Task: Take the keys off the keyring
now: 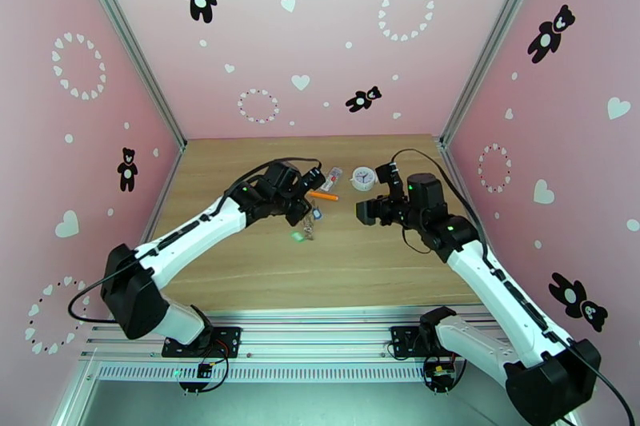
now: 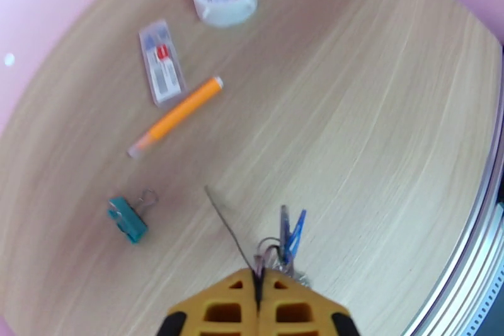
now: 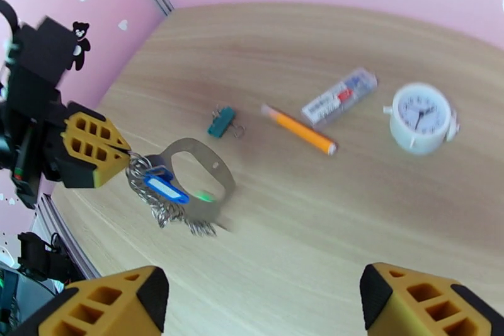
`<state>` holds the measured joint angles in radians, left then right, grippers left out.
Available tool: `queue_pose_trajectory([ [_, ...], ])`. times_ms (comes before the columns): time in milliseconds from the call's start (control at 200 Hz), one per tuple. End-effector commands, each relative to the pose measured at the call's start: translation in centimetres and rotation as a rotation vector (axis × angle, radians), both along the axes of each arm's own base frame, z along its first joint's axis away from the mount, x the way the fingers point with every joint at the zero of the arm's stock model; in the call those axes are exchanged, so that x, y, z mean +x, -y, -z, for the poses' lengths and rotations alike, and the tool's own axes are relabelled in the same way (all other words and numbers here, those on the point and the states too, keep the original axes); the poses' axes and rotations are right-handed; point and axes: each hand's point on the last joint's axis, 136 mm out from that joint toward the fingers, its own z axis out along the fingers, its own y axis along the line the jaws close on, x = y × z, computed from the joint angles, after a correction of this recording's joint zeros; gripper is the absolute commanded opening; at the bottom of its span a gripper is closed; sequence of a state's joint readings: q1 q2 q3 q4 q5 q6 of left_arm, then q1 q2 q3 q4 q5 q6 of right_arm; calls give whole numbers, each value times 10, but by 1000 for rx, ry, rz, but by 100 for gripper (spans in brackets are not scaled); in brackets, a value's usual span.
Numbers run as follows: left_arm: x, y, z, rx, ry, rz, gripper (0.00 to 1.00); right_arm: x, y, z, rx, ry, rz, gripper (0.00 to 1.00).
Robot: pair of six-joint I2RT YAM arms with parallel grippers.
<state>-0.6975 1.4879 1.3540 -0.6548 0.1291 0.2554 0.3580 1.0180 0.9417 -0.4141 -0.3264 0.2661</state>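
Over the desk [image 1: 360, 260], on the near side of the orange pen [image 3: 299, 129], my left jaws [image 2: 258, 280] are clenched on the keyring [image 3: 220, 170], I judge to steady it. My right jaws [image 3: 261, 296] gape empty, facing it, ready to pick. The blue key [image 3: 165, 187] and green key [image 3: 203, 195] dangle from it.

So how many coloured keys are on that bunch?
2: the blue key dangles right by the shut left gripper; the green key sits just past it, against the keyring loop. The tangle may hide more.
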Motion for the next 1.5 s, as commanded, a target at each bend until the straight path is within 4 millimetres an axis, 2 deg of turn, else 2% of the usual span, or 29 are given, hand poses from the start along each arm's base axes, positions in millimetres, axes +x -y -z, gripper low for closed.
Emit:
queue_pose_trajectory([
  [0,-9,7,-51,-86,61,57,0,2,-3,-38,-21,157,-46,83],
  [115,-16,13,-81,-149,76,95,0,-4,-11,-56,-7,244,-114,80],
  [265,-32,21,-118,-248,89,164,0,-20,-33,-84,77,316,-271,77],
  [380,-47,24,-142,-327,120,238,0,-34,-50,-90,146,296,-401,72],
  [551,-68,22,-164,-388,180,322,0,-54,-66,-94,212,298,-573,68],
  [656,-71,21,-170,-402,200,336,0,-62,-74,-97,244,301,-660,66],
  [841,-79,24,-180,-439,193,377,0,-73,-89,-112,286,344,-731,71],
  [941,-79,26,-181,-445,193,382,0,-79,-97,-113,283,336,-771,72],
  [1131,-79,27,-177,-436,194,394,0,-70,-107,-106,276,313,-793,71],
  [1271,-78,26,-173,-424,194,393,0,-71,-113,-111,294,300,-836,64],
  [1496,-76,27,-167,-411,195,391,0,-73,-115,-102,293,242,-873,47],
])
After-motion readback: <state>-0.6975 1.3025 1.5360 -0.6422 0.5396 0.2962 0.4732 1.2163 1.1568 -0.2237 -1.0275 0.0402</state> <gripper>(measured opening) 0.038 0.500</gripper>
